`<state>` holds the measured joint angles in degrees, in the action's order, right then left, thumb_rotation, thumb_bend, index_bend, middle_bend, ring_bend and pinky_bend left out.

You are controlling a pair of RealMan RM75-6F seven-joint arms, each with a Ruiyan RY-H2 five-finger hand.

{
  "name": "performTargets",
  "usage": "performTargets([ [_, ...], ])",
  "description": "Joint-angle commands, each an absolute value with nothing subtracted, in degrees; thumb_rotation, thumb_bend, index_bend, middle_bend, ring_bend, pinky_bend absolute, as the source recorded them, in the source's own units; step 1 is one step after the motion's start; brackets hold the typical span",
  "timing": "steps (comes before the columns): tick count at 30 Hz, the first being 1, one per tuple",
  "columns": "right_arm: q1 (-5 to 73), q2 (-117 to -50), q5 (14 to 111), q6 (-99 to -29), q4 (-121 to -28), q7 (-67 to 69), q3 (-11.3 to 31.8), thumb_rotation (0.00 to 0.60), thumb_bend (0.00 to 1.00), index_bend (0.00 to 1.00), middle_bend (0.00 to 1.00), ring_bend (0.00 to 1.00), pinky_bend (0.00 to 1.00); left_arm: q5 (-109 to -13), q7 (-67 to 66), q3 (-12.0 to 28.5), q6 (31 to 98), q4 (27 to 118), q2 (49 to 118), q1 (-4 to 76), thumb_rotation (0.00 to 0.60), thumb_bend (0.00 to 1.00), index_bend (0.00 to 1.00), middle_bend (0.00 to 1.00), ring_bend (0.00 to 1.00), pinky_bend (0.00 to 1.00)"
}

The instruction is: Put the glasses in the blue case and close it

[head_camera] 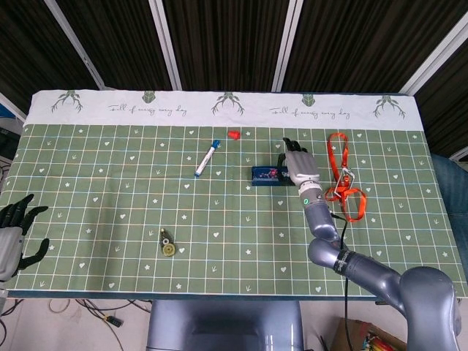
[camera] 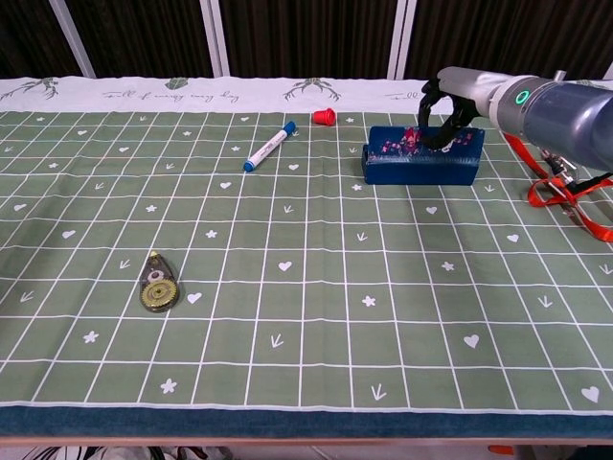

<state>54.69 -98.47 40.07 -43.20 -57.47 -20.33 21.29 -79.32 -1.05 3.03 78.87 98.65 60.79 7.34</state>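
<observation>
On the green gridded cloth (head_camera: 110, 212), toward its far right, the blue case (head_camera: 269, 175) is found, with the right hand (head_camera: 297, 165) laid over its right end. From the head view the hand is seen from above, its back uppermost and its dark fingers reaching past the case's far edge. The chest view shows what is hidden there: the case (camera: 420, 160) stands as a closed-looking block with a floral top, and the fingers (camera: 436, 103) are curled down onto that top near the middle of its far edge. Whether the case is truly gripped or only pressed cannot be told. Nothing of its inside is shown in either view, so the glasses cannot be made out.

Only in the head view is the left hand (head_camera: 13, 235) seen, at the near left edge of the table, apart from everything, its fingers spread and holding nothing.

Beyond the case, a small red cap (camera: 324, 117) is seen near the white border, and a blue-and-white marker (camera: 268, 147) lies slanted to its left. An orange lanyard (head_camera: 342, 178) is looped just right of the right hand. Near the front left, well apart from the rest, a small tape dispenser (camera: 158, 284) lies flat.
</observation>
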Motion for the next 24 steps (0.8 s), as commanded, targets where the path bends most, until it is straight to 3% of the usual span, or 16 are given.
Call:
performTargets([
  [1,55.1,-98.9,40.0,-42.4,-56.5,-20.0,21.2,0.600,0.58,0.67,0.02,0.03,0.18,-79.3,-1.0,3.0,78.8,98.6,60.8,7.3,0.600,0.40,0.19,0.01,0.00,0.00],
  [8,56.3,-99.8,38.2,-39.7,-53.7,-19.5,21.5,0.600,0.58,0.67,0.02,0.03,0.18,-79.3,-0.9,3.0,78.8,98.7,60.7,7.3,0.600,0.40,0.19,0.01,0.00,0.00],
  [14,57.2,-100.5,36.2,-37.9,-51.5,-20.0,21.3,0.600,0.57,0.56,0.02,0.03,0.18,-79.1,-1.0,3.0,78.5,98.6,60.6,7.5,0.600,0.40,0.19,0.01,0.00,0.00],
  [19,58.1,-101.6,34.9,-36.3,-48.9,-19.6,21.6,0.600,0.55,0.29,0.02,0.02,0.18,-79.1,-1.1,2.9,78.3,98.6,60.6,7.5,0.600,0.40,0.19,0.01,0.00,0.00],
  [24,59.1,-102.1,33.8,-34.7,-46.8,-18.9,22.5,0.600,0.50,0.12,0.01,0.02,0.17,-79.2,-1.0,2.9,78.4,98.5,60.6,7.5,0.600,0.40,0.19,0.01,0.00,0.00],
])
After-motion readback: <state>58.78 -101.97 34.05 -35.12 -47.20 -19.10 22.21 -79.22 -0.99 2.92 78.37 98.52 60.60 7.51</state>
